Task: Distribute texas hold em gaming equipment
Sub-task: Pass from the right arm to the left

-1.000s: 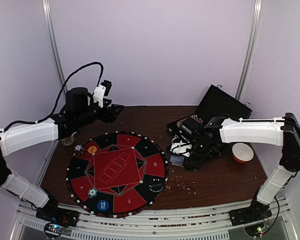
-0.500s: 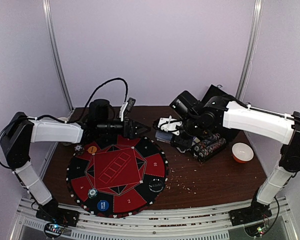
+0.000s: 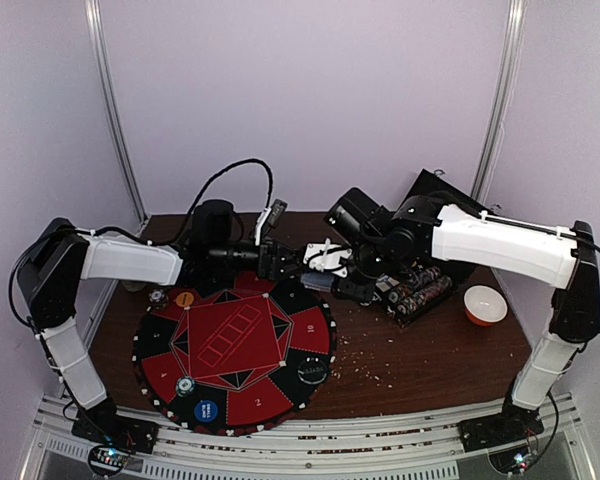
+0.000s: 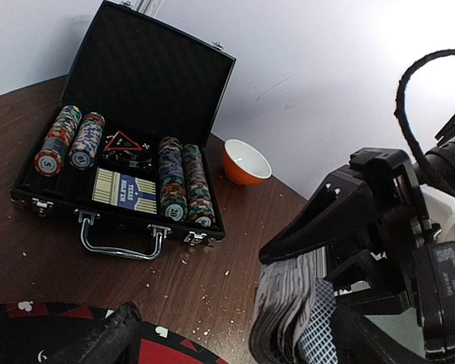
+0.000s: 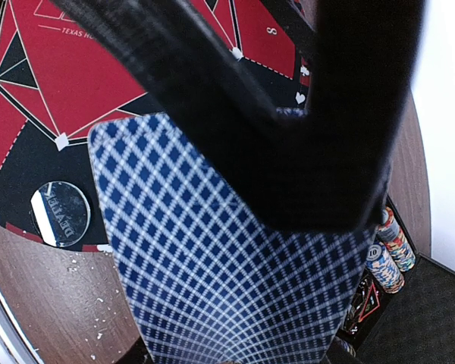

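Observation:
My right gripper (image 3: 321,270) is shut on a deck of playing cards (image 3: 316,281) just beyond the far rim of the round mat (image 3: 235,345). Blue-diamond card backs (image 5: 212,273) fill the right wrist view, one black finger pressed across them. My left gripper (image 3: 285,262) stands open right beside the deck, whose fanned edges (image 4: 288,311) show by its jaws. Poker chips (image 4: 174,182) sit in rows in the open black case (image 3: 420,285). Yellow (image 3: 184,298), blue (image 3: 206,409) and black (image 3: 312,372) button discs lie on the mat, and so do two chips (image 3: 185,385).
An orange bowl (image 3: 484,305) stands right of the case, whose lid (image 3: 450,205) leans back toward the wall. A boxed second deck (image 4: 121,189) lies in the case. Crumbs dot the brown table (image 3: 400,360) near the mat.
My right gripper lifted the deck from beside the case and carried it left. My left arm swung from the back left to the centre, up to the deck.

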Controlling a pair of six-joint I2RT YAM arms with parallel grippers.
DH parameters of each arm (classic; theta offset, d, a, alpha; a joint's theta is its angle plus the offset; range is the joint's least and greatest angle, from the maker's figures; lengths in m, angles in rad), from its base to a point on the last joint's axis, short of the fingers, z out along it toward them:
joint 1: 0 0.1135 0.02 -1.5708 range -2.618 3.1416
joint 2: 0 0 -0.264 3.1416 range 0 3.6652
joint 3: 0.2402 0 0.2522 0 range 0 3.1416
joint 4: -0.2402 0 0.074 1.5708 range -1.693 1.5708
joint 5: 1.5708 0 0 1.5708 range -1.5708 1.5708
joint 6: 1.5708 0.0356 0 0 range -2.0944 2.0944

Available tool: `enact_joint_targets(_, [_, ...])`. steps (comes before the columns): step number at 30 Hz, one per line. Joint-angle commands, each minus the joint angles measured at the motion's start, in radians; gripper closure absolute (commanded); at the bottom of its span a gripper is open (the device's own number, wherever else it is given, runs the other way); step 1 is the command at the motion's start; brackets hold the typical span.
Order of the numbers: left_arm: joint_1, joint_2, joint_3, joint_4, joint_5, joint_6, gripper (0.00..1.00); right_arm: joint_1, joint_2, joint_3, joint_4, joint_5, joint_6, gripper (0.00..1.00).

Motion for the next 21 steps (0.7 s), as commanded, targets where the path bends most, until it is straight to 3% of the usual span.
enact_joint_targets(1, [-0.016, 0.0, 0.037, 0.016, -0.013, 0.023, 0.14, 0.014, 0.013, 0.038, 0.001, 0.016, -0.01, 0.57])
enact_joint_targets(11, [-0.056, 0.026, 0.085, -0.088, -0.02, 0.119, 0.41, 0.026, 0.029, 0.07, 0.053, 0.069, -0.025, 0.57])
enact_joint_targets(13, [-0.064, 0.03, 0.093, -0.11, -0.019, 0.133, 0.55, 0.027, 0.028, 0.074, 0.065, 0.073, -0.029, 0.57])
enact_joint_targets(17, [-0.066, 0.028, 0.091, -0.107, -0.016, 0.129, 0.92, 0.029, 0.014, 0.055, 0.094, 0.072, -0.04, 0.57])
enact_joint_targets(19, [-0.064, 0.023, 0.09, -0.098, 0.004, 0.13, 1.0, 0.03, 0.0, 0.027, 0.123, 0.074, -0.046, 0.57])
enact_joint_targets(21, [-0.064, 0.016, 0.09, -0.096, 0.021, 0.131, 1.0, 0.028, -0.024, -0.014, 0.17, 0.084, -0.046, 0.5])
